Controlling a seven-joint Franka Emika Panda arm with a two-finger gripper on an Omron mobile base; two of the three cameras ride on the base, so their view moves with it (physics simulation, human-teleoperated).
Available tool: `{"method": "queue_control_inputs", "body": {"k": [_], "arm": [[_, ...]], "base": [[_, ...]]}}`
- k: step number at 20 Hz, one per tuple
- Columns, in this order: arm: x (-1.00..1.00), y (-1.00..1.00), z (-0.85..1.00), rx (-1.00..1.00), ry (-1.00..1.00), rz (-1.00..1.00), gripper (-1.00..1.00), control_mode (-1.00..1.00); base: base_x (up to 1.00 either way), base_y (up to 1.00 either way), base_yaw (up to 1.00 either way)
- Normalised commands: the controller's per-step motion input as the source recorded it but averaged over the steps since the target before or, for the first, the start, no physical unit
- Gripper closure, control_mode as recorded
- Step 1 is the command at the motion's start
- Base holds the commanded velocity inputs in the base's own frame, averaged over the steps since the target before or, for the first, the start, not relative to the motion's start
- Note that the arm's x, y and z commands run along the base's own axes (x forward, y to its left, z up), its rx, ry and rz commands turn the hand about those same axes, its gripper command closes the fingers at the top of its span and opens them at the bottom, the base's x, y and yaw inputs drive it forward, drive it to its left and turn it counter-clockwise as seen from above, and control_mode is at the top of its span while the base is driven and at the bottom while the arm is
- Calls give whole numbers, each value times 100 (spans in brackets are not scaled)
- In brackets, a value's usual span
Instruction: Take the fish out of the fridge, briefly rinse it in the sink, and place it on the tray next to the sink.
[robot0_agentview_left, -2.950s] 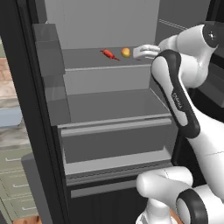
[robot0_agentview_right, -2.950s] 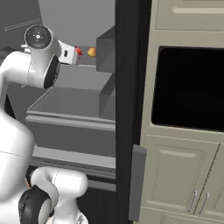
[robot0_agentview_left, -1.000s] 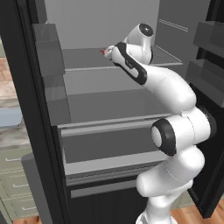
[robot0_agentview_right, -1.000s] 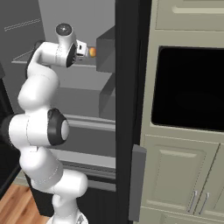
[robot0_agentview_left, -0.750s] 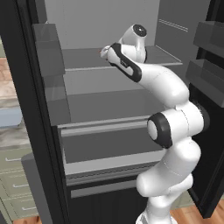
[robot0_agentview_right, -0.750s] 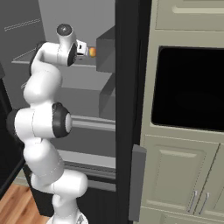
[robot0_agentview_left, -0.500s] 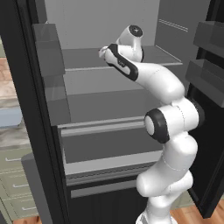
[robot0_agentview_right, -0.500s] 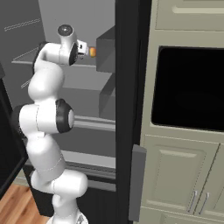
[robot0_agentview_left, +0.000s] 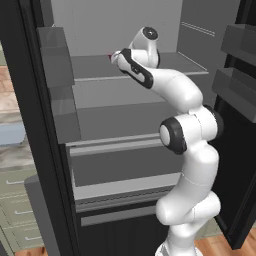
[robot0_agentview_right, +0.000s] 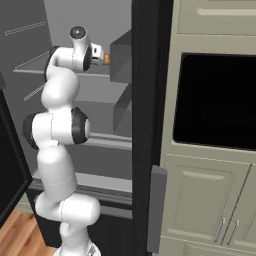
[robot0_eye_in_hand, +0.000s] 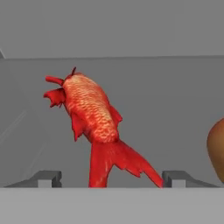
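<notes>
No text, label, brand, number or sign can be read on anything in these views.

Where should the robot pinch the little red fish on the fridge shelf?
Probably across the scaly middle of the small red-orange fish, its thickest part. In the hand view its thin forked tail points toward the camera, between the two dark finger tips, so the gripper can go straight ahead along the grey shelf and close from both sides, clear of the round orange fruit.
</notes>
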Motion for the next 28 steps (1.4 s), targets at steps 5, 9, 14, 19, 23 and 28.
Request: {"method": "queue_control_inputs", "body": {"k": [5, 9, 14, 19, 23, 28], "arm": [[10, 0, -9, -1, 0, 0, 100, -100], [0, 0, 0, 0, 0, 0, 100, -100], [-52, 0, 0, 0, 0, 0, 100, -100], [-100, 0, 0, 2, -7, 0, 100, -100], [-100, 0, 8, 5, -22, 0, 100, -100], [-100, -4, 24, 11, -27, 0, 100, -100]], "base": [[0, 0, 0], [0, 0, 0], [0, 0, 0], [0, 0, 0], [0, 0, 0], [0, 0, 0]]}}
